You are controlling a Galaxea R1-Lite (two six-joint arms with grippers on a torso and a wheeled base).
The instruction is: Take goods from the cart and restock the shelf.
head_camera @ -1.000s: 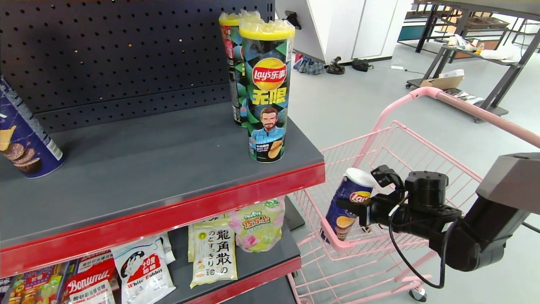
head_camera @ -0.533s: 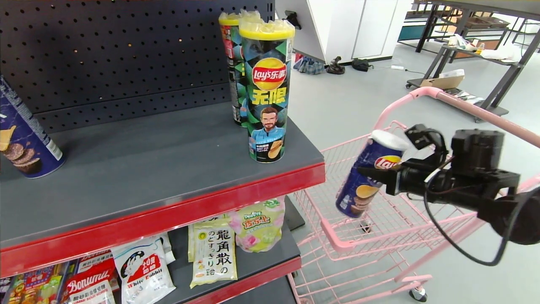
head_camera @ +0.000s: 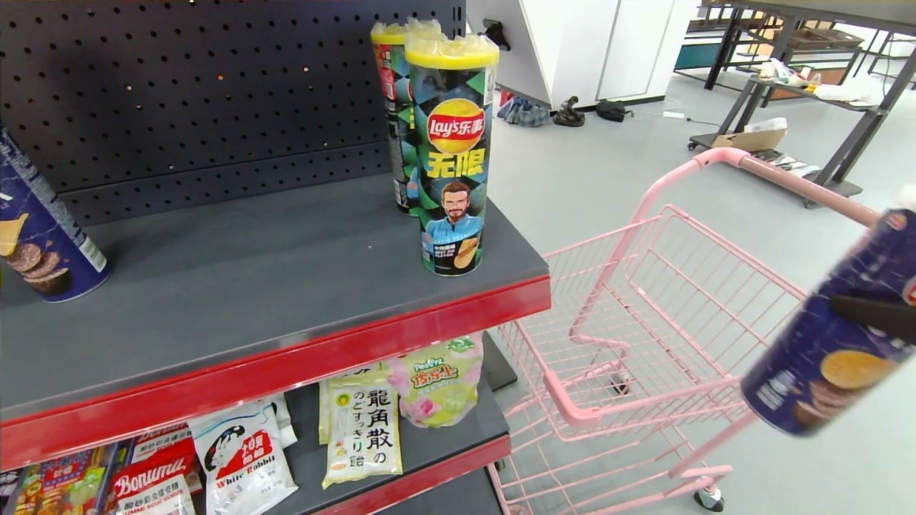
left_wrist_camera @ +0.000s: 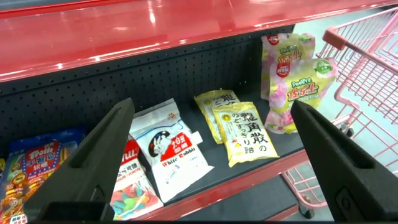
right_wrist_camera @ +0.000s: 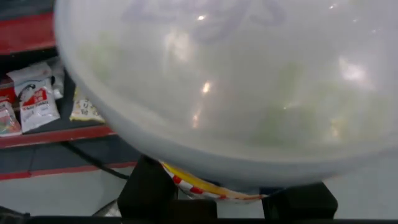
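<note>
A dark blue chip can (head_camera: 823, 350) hangs tilted at the right edge of the head view, above and to the right of the pink cart (head_camera: 572, 408). One dark finger (head_camera: 874, 309) of my right gripper lies across it. In the right wrist view the can's pale plastic lid (right_wrist_camera: 236, 81) is very close, with my right gripper (right_wrist_camera: 224, 198) shut on the can. The grey top shelf (head_camera: 272, 286) carries two tall green cans with yellow lids (head_camera: 452, 154) at its right end. Another blue can (head_camera: 43, 229) stands at the left. My left gripper (left_wrist_camera: 211, 168) is open, facing the lower shelf.
Snack bags (head_camera: 361, 429) lie on the lower shelf (left_wrist_camera: 249, 177) behind a red lip. A black pegboard (head_camera: 215, 93) backs the top shelf, whose grey surface is bare between the blue can and the green cans. Metal tables (head_camera: 809, 93) stand far across the floor.
My right gripper has lifted the blue can out of the cart, then carried it up and to the right. The arm has mostly left the head view.
</note>
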